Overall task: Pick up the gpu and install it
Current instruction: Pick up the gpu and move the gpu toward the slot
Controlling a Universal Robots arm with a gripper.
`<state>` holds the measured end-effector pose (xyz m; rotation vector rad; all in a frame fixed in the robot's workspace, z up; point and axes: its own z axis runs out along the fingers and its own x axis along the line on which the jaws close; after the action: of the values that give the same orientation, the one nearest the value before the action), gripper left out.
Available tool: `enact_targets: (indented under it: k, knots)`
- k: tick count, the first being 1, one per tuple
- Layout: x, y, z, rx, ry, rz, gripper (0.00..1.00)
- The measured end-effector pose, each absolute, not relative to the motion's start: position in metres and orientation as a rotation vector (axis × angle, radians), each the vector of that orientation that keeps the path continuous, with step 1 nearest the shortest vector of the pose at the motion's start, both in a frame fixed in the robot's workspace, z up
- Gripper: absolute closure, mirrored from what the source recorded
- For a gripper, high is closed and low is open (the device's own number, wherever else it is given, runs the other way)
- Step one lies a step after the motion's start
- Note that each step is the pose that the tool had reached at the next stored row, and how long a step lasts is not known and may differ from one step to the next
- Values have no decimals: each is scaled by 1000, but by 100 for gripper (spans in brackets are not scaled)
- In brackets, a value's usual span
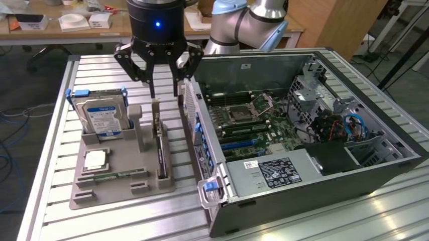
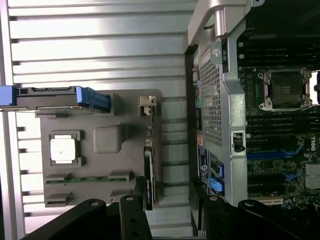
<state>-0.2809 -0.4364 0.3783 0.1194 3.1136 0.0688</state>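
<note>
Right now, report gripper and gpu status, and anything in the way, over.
Gripper open, hovering over gpu. Card on edge in gray tray, not lifted. Computer case wall close beside it.

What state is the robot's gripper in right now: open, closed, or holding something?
Gripper: open, holding nothing, jaws spread over the gpu standing in the grey tray.
</note>
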Motion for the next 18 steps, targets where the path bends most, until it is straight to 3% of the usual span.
enact_targets:
  k: [18]
  knots:
    - [-281, -436, 370, 119, 3114, 69, 53]
